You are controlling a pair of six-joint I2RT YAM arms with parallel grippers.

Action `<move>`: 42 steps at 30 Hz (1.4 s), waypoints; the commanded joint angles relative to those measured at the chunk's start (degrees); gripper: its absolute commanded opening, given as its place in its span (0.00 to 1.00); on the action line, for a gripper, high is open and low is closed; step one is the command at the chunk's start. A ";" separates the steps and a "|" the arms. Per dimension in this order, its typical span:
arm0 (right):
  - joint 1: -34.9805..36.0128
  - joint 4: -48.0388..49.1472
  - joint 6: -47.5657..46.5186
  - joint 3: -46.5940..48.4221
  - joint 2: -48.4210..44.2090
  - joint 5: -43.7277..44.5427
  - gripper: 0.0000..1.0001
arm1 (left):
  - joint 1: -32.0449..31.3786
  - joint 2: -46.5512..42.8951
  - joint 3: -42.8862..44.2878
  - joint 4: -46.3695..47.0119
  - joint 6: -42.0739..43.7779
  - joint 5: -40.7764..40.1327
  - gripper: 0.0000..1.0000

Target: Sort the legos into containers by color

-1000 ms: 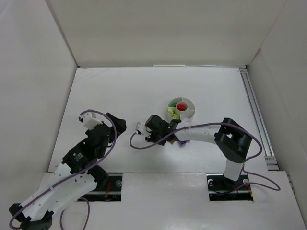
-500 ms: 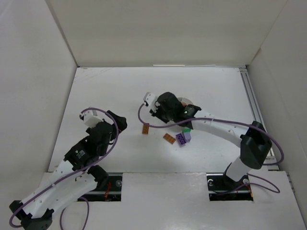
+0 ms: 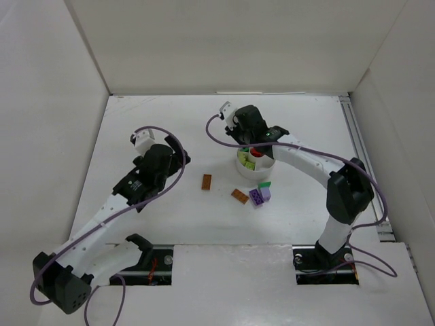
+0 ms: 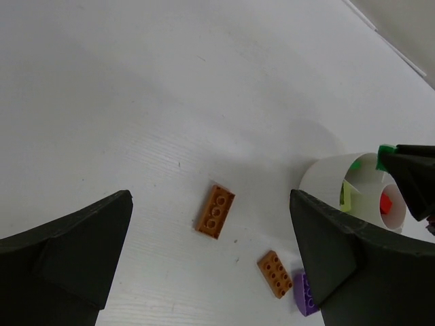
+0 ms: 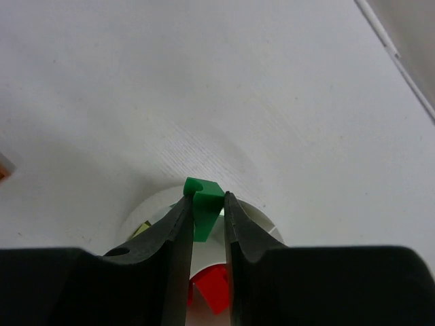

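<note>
We found the left gripper [image 3: 177,158] with its jaws spread wide and nothing between them, poised over the table [image 3: 149,122] and facing the loose legos. We judged this a stance of readiness for a pickup. To its right lay one orange-brown brick [image 3: 206,181], apart from a second orange-brown brick [image 3: 239,196], which lay just beside a purple brick [image 3: 256,197]. A green piece [image 3: 264,184] lay near that. All four lay flat and unsorted, outside the white tub [image 3: 242,168]. Inside the tub, a yellow-green piece [image 5: 141,231] occupied one wedge and a red brick [image 5: 214,285] sat in the central circle. The right gripper [image 5: 206,198] was clamped on a small green brick [image 5: 204,187] and hung over the tub's rim. We judged that the side grip would let the brick drop freely on release. We could not tell which compartment lay directly below.
</note>
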 commanded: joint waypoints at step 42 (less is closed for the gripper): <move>-0.80 -7.53 37.12 -35.55 -40.61 3.77 0.93 | 9.23 10.32 0.11 10.27 10.69 26.18 1.00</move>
